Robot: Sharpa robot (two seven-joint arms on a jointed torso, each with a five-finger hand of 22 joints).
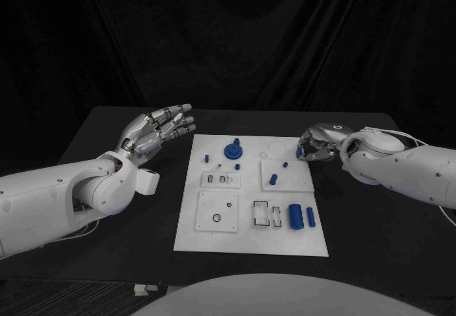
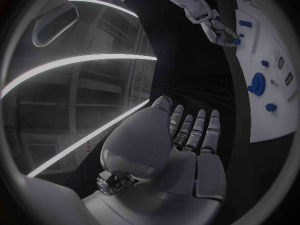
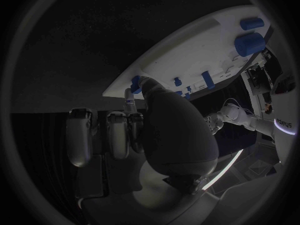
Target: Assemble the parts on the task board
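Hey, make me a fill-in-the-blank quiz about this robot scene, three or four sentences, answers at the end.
1. The task board is a plate of the colour ____.
2. The left hand hangs beside the board with its fingers apart, holding ____.
3. The right hand, at the board's far right edge, pinches a small part of the colour ____.
4. Two blue cylinders lie side by side near the board's ____ edge.

Missing words: white; nothing; blue; right
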